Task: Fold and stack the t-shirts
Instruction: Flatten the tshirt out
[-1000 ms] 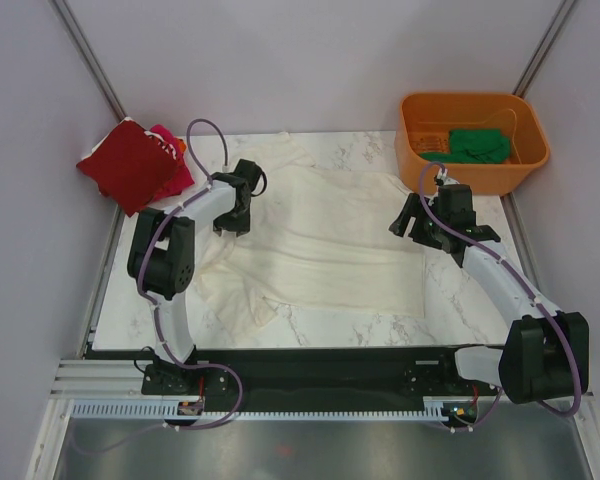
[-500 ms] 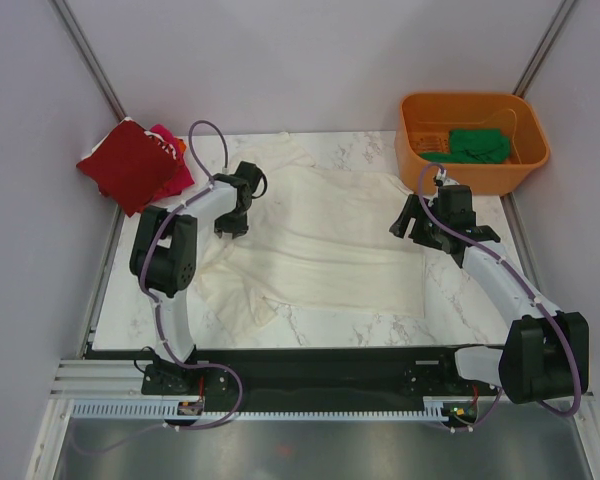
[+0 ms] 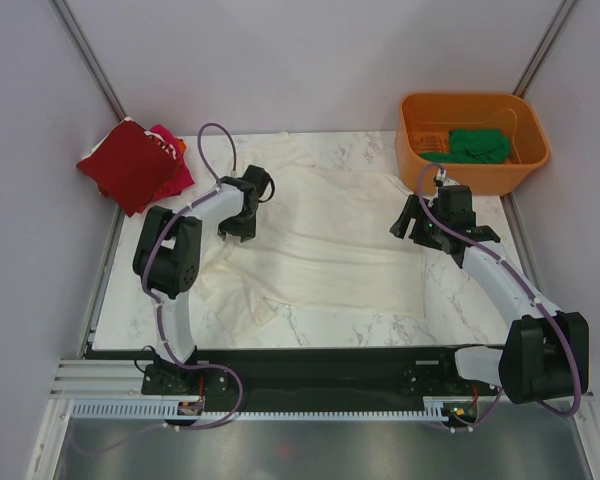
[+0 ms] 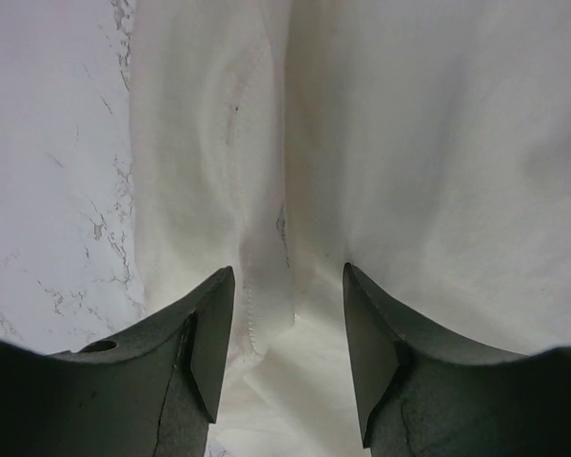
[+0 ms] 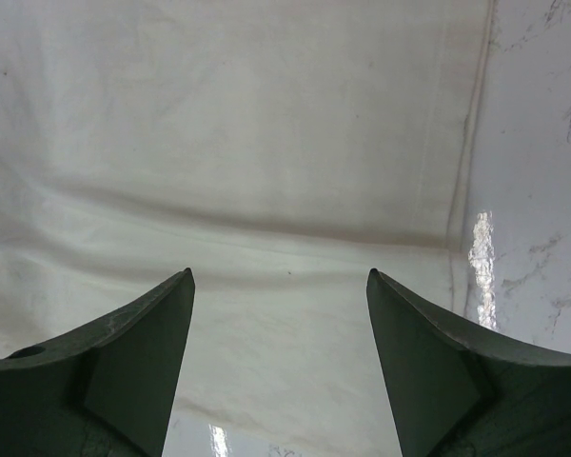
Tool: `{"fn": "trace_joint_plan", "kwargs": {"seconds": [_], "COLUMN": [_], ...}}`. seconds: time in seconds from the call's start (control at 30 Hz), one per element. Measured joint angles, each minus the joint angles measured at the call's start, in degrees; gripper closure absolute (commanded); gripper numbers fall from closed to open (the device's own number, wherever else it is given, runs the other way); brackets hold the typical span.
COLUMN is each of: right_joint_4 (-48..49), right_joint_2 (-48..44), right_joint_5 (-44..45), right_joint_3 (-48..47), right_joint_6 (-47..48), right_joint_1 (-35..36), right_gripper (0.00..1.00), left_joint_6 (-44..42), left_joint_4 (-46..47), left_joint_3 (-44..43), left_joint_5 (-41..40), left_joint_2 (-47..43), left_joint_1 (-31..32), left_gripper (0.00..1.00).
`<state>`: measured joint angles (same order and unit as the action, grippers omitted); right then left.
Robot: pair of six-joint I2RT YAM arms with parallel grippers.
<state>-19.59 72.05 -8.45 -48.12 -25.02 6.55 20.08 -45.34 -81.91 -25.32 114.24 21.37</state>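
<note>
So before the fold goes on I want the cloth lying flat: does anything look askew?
Yes. The cream t-shirt lies mostly flat, but its near-left corner is bunched and creased. The dark red t-shirt sits skewed, seemingly overhanging the far-left corner of the table. Nothing looks damaged.

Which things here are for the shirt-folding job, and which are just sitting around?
For the job: cream-white t-shirt, spread out; dark red t-shirt; magenta-pink t-shirt beneath it; green t-shirt, inside the orange tub.

Just lying about: the orange tub itself; the marble table.
</note>
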Motion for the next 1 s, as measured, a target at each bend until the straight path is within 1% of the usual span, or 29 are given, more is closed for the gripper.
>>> {"fn": "trace_joint_plan", "kwargs": {"seconds": [0.43, 0.77, 0.87, 0.9, 0.97, 1.0], "right_joint_4": [-0.63, -0.52, 0.76, 1.31, 2.82, 3.50], "right_joint_2": [0.00, 0.11, 0.63, 1.03, 2.05, 2.75], "right_joint_5": [0.46, 0.35, -0.22, -0.61, -1.29, -1.70], "right_joint_3": [0.87, 2.03, 4.04, 4.96, 7.32, 8.72], "right_joint_6": [0.48, 0.68, 0.42, 0.22, -0.24, -0.57], "right_joint_1": [0.00, 0.00, 0.00, 0.02, 0.00, 0.00], "right_gripper": [0.19, 0.19, 0.22, 0.25, 0.28, 0.33], "left_joint_6": [0.00, 0.02, 0.04, 0.04, 0.02, 0.02], "left_joint_4": [-0.02, -0.02, -0.02, -0.02, -0.02, -0.02], "left_joint_3": [0.50, 0.50, 0.50, 0.50, 0.50, 0.50], "left_joint_5": [0.02, 0.42, 0.39, 0.39, 0.39, 0.39], "left_joint_2": [0.74, 0.57, 0.37, 0.31, 0.00, -0.24], "left_joint_1": [-0.83, -3.63, -3.69, -3.74, -3.78, -3.80], "left_gripper": [0.43, 0.43, 0.43, 0.43, 0.43, 0.43]}}
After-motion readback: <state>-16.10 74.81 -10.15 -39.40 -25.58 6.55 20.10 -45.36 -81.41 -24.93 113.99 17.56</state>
